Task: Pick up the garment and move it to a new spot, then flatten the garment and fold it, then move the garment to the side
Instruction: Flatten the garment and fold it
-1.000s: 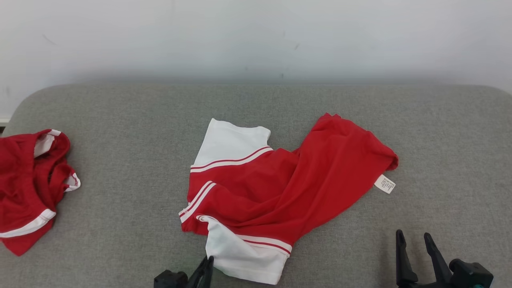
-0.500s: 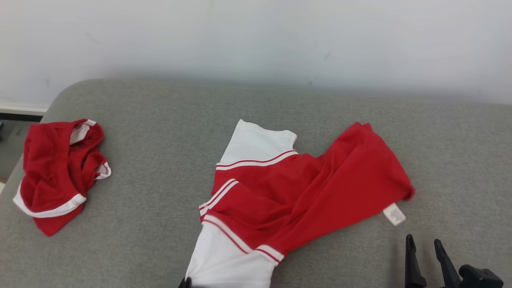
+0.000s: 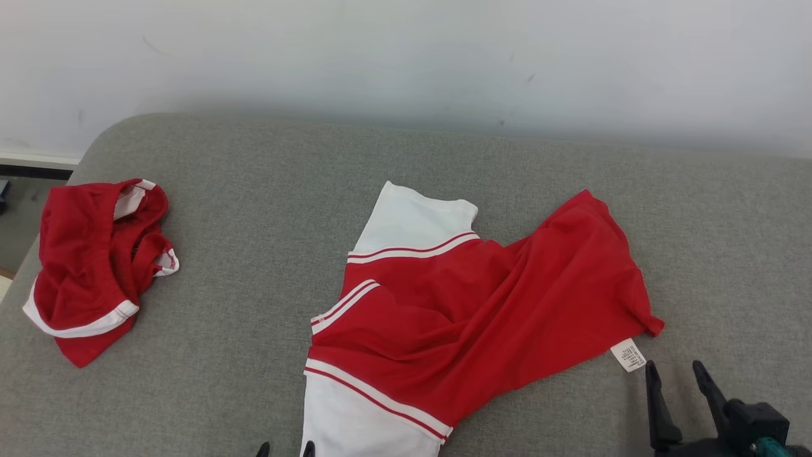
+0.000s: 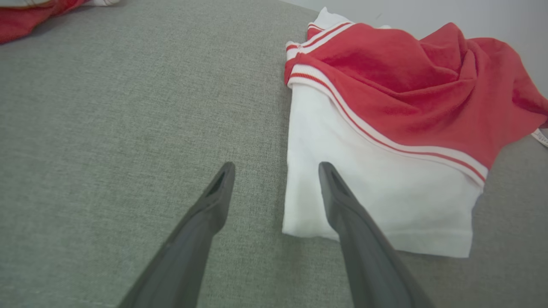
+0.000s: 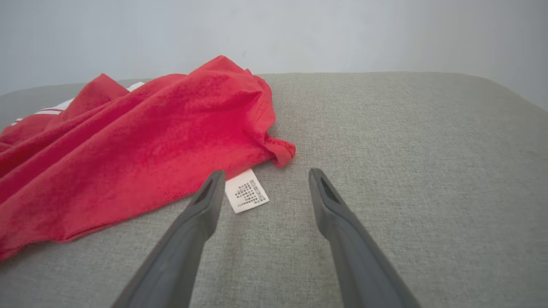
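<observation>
Red-and-white garment [image 3: 482, 304], seemingly ungripped.

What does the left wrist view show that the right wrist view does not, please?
Left wrist view, not the right: the left gripper, jaws open, by the near white panel, and a second red garment at the top left corner. Right wrist view, not the left: the right gripper, jaws open, and the grey cushion stretching to its right end. Both: the red garment, its care label (a sliver at the left wrist view's edge), part of the cushion and the pale wall.
</observation>
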You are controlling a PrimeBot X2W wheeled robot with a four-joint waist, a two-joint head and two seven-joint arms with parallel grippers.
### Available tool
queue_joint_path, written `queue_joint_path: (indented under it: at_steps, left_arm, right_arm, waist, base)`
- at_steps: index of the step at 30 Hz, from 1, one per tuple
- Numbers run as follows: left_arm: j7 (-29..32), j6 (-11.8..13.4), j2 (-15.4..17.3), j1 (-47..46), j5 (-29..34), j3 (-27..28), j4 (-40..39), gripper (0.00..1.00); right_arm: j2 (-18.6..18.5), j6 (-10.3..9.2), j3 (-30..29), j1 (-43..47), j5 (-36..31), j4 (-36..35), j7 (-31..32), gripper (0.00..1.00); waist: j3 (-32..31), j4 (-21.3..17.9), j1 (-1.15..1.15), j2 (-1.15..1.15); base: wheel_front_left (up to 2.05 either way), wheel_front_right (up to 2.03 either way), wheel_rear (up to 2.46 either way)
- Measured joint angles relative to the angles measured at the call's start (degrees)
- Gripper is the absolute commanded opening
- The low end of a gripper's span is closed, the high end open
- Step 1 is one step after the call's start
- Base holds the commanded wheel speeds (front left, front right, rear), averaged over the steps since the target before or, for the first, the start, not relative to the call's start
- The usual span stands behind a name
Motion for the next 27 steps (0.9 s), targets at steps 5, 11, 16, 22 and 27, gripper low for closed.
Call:
queue_joint_path:
  at_steps: [5,11,16,22,27]
  left_arm:
    - [0.0,-0.58,-0.31,0.03,0.09,0.01,1.62,1.0]
    - [-0.01,-1.46,-0.67,-0.23,0.1,-0.16,4.69,1.0]
    - [-0.09,-1.98,-0.97,-2.43,0.08,-0.55,7.01,1.0]
    - [-0.16,-2.43,-1.11,-4.5,0.07,-0.79,8.54,1.0]
    - [-0.18,-2.56,-1.13,-4.84,-1.42,-2.46,10.01,0.42]
  right_arm:
    - [-4.0,0.0,1.18,-4.0,-3.81,4.77,-0.02,1.0]
    - [-6.91,0.0,2.32,-9.81,-6.82,12.18,-0.01,1.0]
    - [-7.93,0.0,3.7,-13.96,-8.0,17.93,-0.01,1.0]
    - [-8.43,0.0,4.23,-17.83,-8.66,23.79,-0.02,1.0]
    - [-8.36,0.01,4.48,-18.99,-9.01,25.54,-0.08,0.0]
  waist:
    - [0.28,0.27,0.0,0.0]
    - [1.01,1.16,0.0,0.0]
    - [2.1,1.92,0.0,0.0]
    - [3.26,2.62,0.0,0.0]
    - [3.23,3.15,0.0,0.0]
  base:
    - [0.0,0.0,0.0]
    - [0.0,0.0,0.0]
    - [0.0,0.0,0.0]
    - [0.0,0.0,0.0]
    - [0.0,0.0,0.0]
